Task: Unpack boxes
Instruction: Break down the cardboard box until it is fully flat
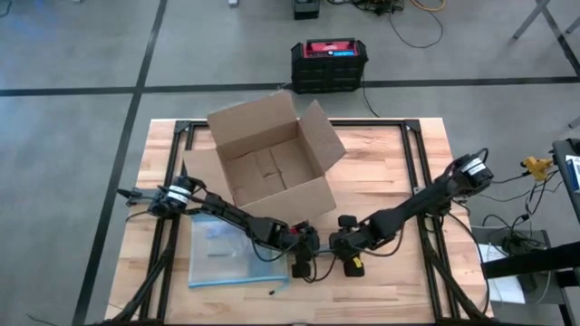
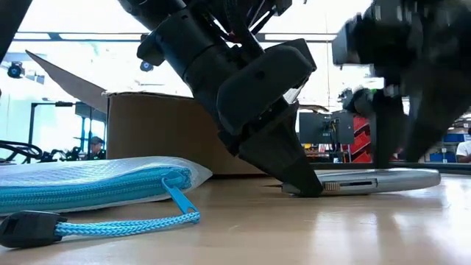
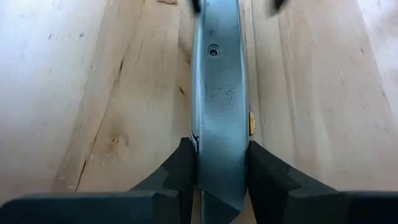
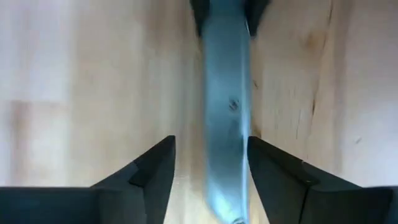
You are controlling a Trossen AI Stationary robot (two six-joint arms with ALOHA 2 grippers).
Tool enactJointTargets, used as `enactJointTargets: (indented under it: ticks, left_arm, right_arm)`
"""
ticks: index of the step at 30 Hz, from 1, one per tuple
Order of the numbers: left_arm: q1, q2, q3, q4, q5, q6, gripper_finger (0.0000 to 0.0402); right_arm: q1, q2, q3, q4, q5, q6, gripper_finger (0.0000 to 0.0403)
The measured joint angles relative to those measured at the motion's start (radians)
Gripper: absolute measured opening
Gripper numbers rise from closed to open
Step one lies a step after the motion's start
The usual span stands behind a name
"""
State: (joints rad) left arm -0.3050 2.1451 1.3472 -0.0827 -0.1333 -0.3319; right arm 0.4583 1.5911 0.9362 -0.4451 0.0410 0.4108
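Sitting open toward the table's far side, left of centre, the box has all four flaps spread and shows only bare cardboard inside. Nearer the front edge, on the left, lies a clear bag with a blue edge and a blue strap; it lies apart from the box. Between bag and right arm, a flat grey metal tool rests on the wood at the front centre. The left gripper is clamped on one end of this tool, its fingers pressed against both sides. The right gripper is down at the other end with its fingers spread, standing just clear of the tool on either side. Beyond the table, a black crate with a red top stands on the floor.
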Motion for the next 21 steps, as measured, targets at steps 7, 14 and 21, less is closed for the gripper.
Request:
enactJointTargets:
  ticks: [7, 14, 21]
  left_arm:
    - [0.008, -0.055, -0.004, -0.105, 0.019, -0.008, 0.0091]
    - [0.026, -0.180, -0.005, -0.225, 0.032, -0.003, 0.0091]
    - [0.064, -0.265, -0.005, -0.302, 0.145, -0.068, 0.0091]
  right_arm:
    - [0.004, -0.097, 0.062, -0.139, 0.069, -0.010, 0.0244]
    - [0.029, -0.211, 0.067, -0.169, 0.128, 0.042, 0.0274]
    - [0.063, -0.355, 0.072, -0.177, 0.304, 0.043, 0.0296]
